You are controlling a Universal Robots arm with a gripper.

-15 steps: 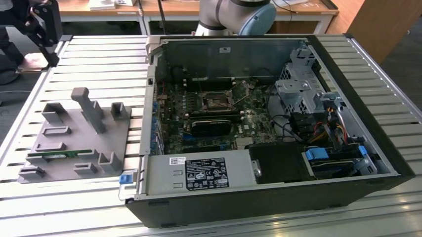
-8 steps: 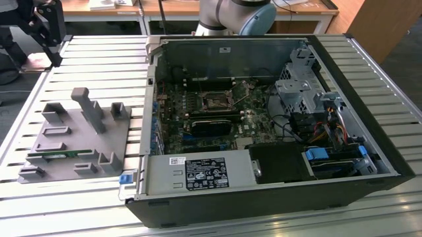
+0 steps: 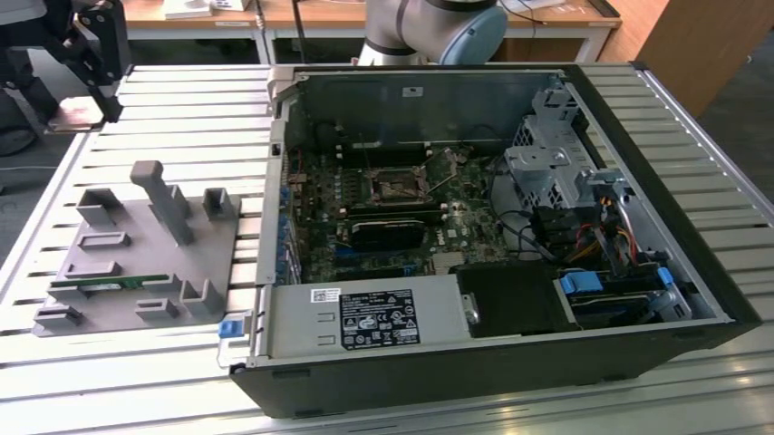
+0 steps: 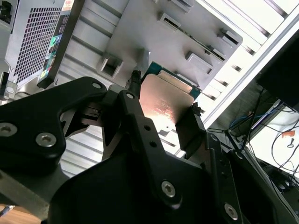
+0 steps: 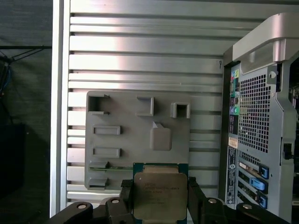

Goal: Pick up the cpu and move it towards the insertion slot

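You've got the cpu (image 5: pixel 160 196) clamped flat between the jaws, one jaw on each opposite edge, up over the worktop (image 3: pixel 181 113) outside the open computer case (image 3: pixel 484 381), so the insertion slot (image 3: pixel 393 187) lies well away from the jaws, off to one side and down inside that case.

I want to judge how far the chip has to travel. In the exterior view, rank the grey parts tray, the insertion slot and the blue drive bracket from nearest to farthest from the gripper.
1. Grey parts tray, at the exterior view's left, closest to the gripper, which holds the cpu.
2. Insertion slot, mid-board inside the open case.
3. Blue drive bracket, at the case's right end.
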